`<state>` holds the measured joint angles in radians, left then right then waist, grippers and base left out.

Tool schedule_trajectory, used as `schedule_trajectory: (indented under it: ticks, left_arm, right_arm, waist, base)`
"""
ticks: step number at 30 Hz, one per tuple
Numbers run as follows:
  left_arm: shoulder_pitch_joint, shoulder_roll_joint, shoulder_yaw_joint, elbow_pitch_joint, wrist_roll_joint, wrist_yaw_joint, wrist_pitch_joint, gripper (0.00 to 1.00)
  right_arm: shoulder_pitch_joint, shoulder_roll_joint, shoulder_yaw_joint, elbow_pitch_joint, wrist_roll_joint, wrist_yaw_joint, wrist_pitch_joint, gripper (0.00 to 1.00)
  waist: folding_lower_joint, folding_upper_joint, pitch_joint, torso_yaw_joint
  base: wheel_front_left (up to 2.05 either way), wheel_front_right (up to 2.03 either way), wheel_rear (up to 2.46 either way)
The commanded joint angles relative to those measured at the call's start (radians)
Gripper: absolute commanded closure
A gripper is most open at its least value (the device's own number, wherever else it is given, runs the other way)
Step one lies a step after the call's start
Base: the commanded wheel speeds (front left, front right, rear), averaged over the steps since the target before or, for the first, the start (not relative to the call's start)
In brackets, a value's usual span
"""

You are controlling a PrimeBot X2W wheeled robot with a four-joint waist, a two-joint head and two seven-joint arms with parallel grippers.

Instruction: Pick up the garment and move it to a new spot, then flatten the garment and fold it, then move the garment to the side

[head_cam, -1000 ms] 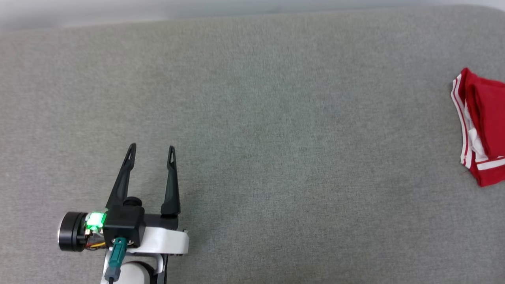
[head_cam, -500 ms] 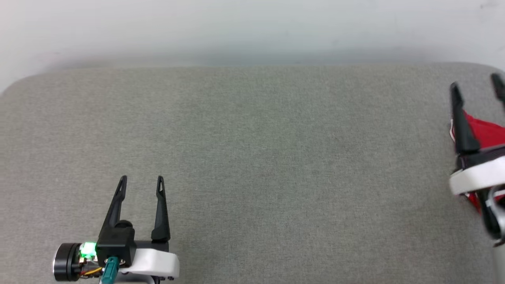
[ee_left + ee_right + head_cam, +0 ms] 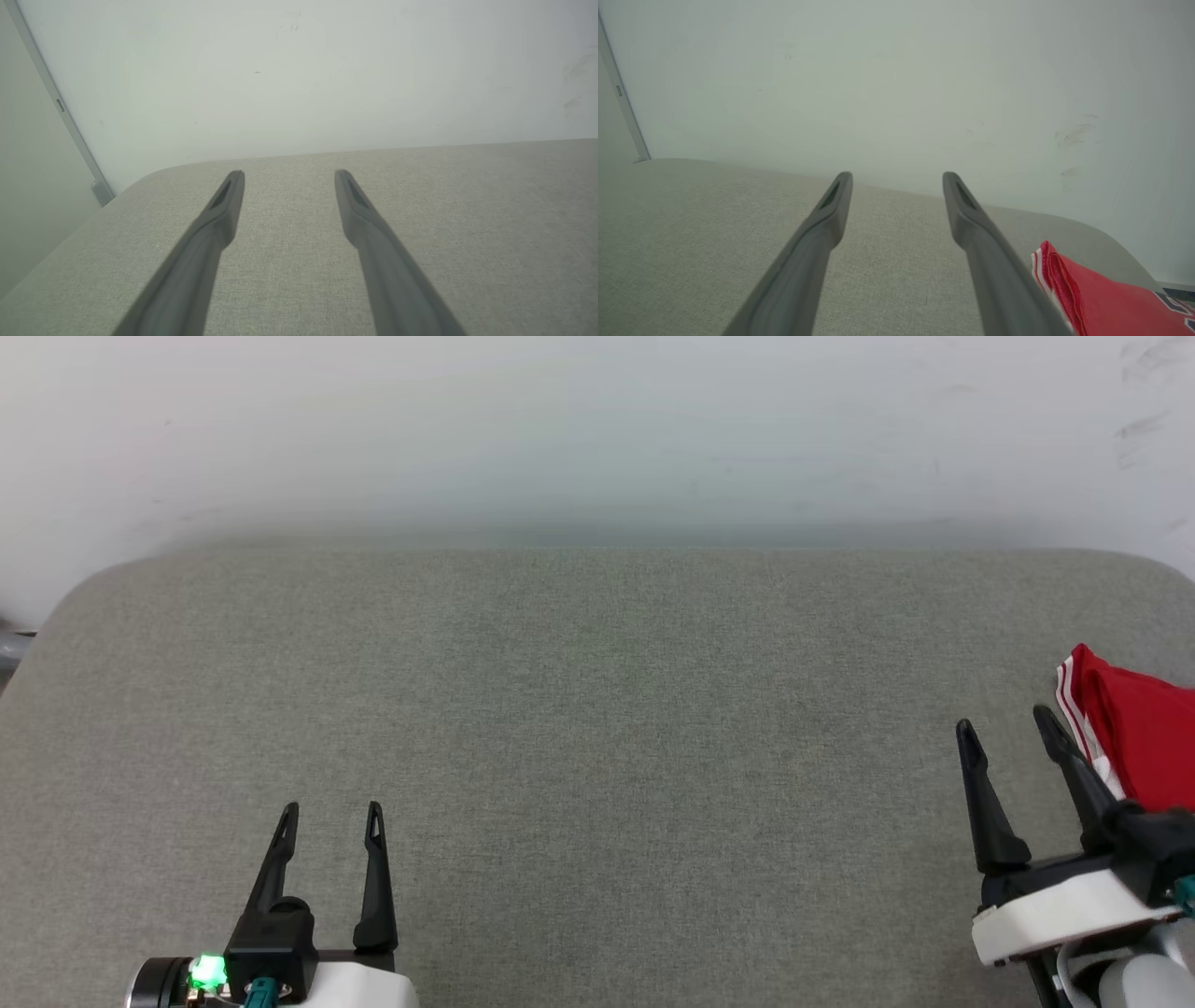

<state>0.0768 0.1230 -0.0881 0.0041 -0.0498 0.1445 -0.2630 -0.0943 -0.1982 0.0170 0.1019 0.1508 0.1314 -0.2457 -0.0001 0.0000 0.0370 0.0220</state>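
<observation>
The garment (image 3: 1134, 733), red with red-white striped trim, lies folded at the right edge of the grey padded table (image 3: 597, 728); most of it runs out of the head view. In the right wrist view the garment (image 3: 1097, 298) sits at the lower right, a bit of dark print at its edge. My right gripper (image 3: 1006, 728) stands open just left of it, nothing between its fingers; its right finger overlaps the striped trim. At the lower left my left gripper (image 3: 331, 812) is open and empty over bare table. Each wrist view looks along its own spread fingers, left gripper (image 3: 288, 173) and right gripper (image 3: 896, 175).
A pale wall (image 3: 597, 439) rises right behind the table's far edge. The table's rounded left corner (image 3: 154, 175) is near my left gripper, with a grey vertical strip (image 3: 70, 126) on the wall beyond it. The rounded right corner (image 3: 1120, 233) lies past the garment.
The head camera has tilted up, so the wall now shows and everything sits lower in view. My right gripper has drawn back from over the garment to just left of it.
</observation>
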Motion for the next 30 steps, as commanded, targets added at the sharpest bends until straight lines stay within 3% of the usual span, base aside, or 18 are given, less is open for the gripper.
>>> schedule_trajectory:
  ticks: [1,17,30]
  left_arm:
    - [0.012,-0.001,0.001,0.002,0.001,-0.004,-0.002,0.0]
    - [0.054,-0.021,-0.015,0.012,-0.003,-0.046,-0.002,0.0]
    - [0.067,-0.029,0.001,0.012,-0.007,-0.064,-0.002,0.0]
  right_arm:
    - [0.033,0.015,-0.011,-0.004,0.008,-0.002,-0.005,0.0]
    - [0.209,0.098,-0.07,-0.096,-0.006,-0.002,-0.014,0.0]
    - [0.265,0.125,-0.085,-0.152,-0.01,-0.002,0.014,0.0]
  waist:
    - [0.0001,0.0,-0.012,0.005]
    - [0.0001,0.0,-0.061,0.016]
    - [0.0001,0.0,-0.071,0.016]
  base:
    - [0.0,0.0,0.0]
    - [0.0,0.0,0.0]
    - [0.0,0.0,0.0]
